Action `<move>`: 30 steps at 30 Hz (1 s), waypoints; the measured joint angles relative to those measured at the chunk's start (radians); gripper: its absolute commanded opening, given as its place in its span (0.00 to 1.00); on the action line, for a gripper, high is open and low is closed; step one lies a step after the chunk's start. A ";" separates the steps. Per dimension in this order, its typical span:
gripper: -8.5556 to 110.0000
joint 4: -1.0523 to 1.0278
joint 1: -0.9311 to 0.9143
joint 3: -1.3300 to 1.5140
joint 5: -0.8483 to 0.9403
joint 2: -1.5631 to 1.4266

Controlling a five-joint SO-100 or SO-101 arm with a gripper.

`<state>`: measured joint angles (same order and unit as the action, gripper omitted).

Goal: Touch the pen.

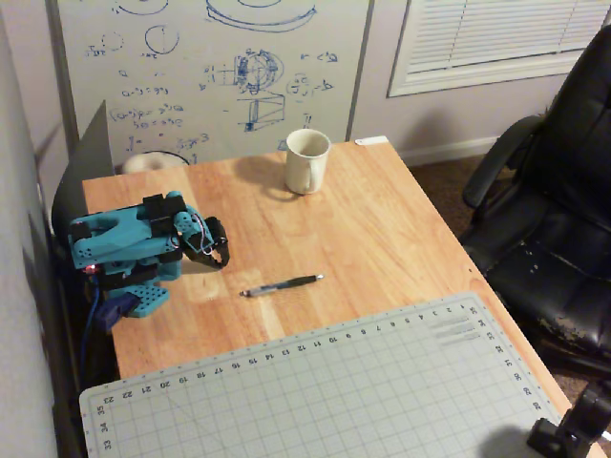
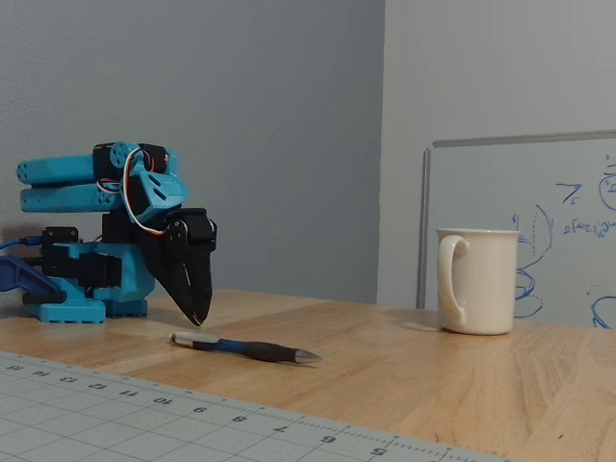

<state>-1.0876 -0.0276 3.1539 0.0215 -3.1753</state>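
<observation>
The pen point(image 1: 282, 284) lies flat on the wooden table point(image 1: 382, 229), thin and dark with a bluish section, its tip pointing right in the overhead view. In the fixed view the pen point(image 2: 245, 347) lies just in front of the arm. My gripper point(image 1: 222, 260) is black, on a folded blue arm at the table's left. It points down in the fixed view point(image 2: 197, 318), its jaws together and holding nothing. Its tip hangs just above the table, a short way from the pen's blunt end and not touching it.
A cream mug point(image 1: 306, 160) stands at the back of the table, also at the right in the fixed view point(image 2: 476, 281). A grey cutting mat point(image 1: 315, 391) covers the front. A whiteboard point(image 1: 210, 67) stands behind, and a black office chair point(image 1: 563, 210) is to the right.
</observation>
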 measured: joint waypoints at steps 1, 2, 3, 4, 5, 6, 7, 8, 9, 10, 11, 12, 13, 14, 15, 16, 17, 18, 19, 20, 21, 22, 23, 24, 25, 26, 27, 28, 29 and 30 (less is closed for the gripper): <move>0.08 0.000 0.005 0.000 0.000 0.000; 0.08 0.000 0.006 0.000 0.000 0.000; 0.08 0.000 0.009 0.000 0.000 0.000; 0.08 0.000 0.009 0.000 0.000 0.000; 0.08 0.000 0.009 0.000 0.000 0.000; 0.08 0.000 0.009 0.000 0.000 0.000; 0.08 0.000 0.009 0.000 0.000 0.000; 0.08 0.000 0.009 0.000 0.000 -0.003; 0.08 0.000 0.009 0.000 0.000 -0.014; 0.08 0.000 0.009 0.000 0.000 -0.031; 0.08 0.000 0.009 0.000 0.000 -0.057; 0.08 0.000 0.009 0.000 0.000 -0.084; 0.08 0.000 0.009 0.000 0.000 -0.112; 0.08 0.000 0.009 0.000 0.000 -0.135; 0.08 0.000 0.009 0.000 0.000 -0.144; 0.08 0.006 0.009 0.000 0.000 -0.147; 0.08 0.018 0.009 0.000 0.000 -0.147; 0.08 0.032 0.009 -0.006 0.000 -0.146; 0.08 0.048 0.009 -0.020 0.000 -0.146; 0.08 0.067 0.009 -0.037 0.000 -0.132; 0.07 0.089 0.009 -0.055 0.000 -0.103; 0.07 0.114 0.009 -0.075 0.000 -0.069; 0.07 0.140 0.009 -0.100 0.000 -0.031; 0.07 0.169 0.009 -0.127 0.000 0.015; 0.07 0.199 0.009 -0.160 0.000 0.069; 0.07 0.230 0.009 -0.196 0.000 0.129; 0.07 0.267 0.009 -0.236 0.000 0.198; 0.07 0.299 0.009 -0.276 0.000 0.273; 0.07 0.333 0.002 -0.322 0.000 0.362; 0.07 0.367 -0.014 -0.370 0.000 0.449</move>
<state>-0.7210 -0.0414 2.7842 0.0215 -2.7259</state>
